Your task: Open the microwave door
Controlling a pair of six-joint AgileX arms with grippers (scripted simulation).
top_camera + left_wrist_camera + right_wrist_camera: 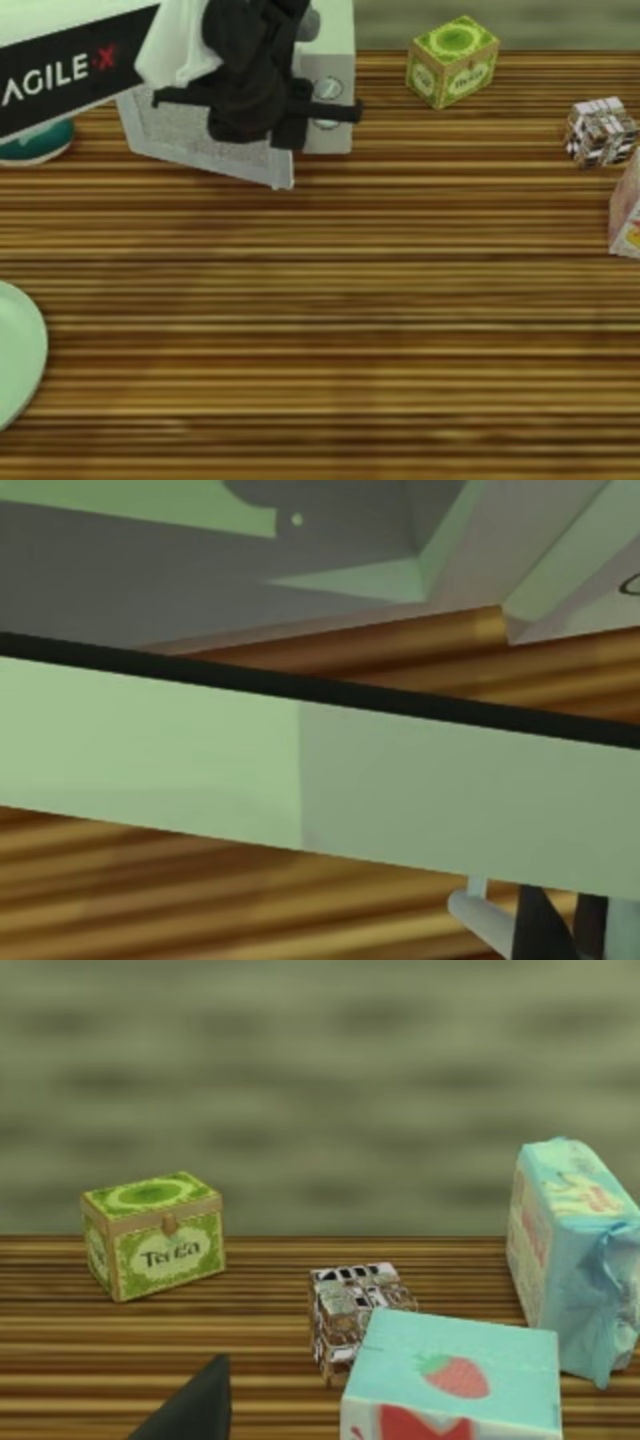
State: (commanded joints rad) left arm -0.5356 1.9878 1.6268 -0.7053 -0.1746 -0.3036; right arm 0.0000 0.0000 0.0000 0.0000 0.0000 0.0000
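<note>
Pale grey-white, the microwave door (205, 140) stands partly swung out from the microwave (325, 60) at the worktop's (330, 330) far left, directly beneath the left gripper (285, 110). Its free edge lies just below that gripper. Whether the gripper is closed I cannot tell.

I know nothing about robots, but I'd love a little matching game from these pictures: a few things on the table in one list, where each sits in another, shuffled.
Things:
1. microwave door
2. green tea box
3. patterned cube
4. pale green plate

Places or states:
A. at the table's left edge, partly out of view
B. swung partly open, under the left arm
C. near the table's right edge
D. at the back, right of the microwave

Pairs: 1-B, 2-D, 3-C, 4-A
</note>
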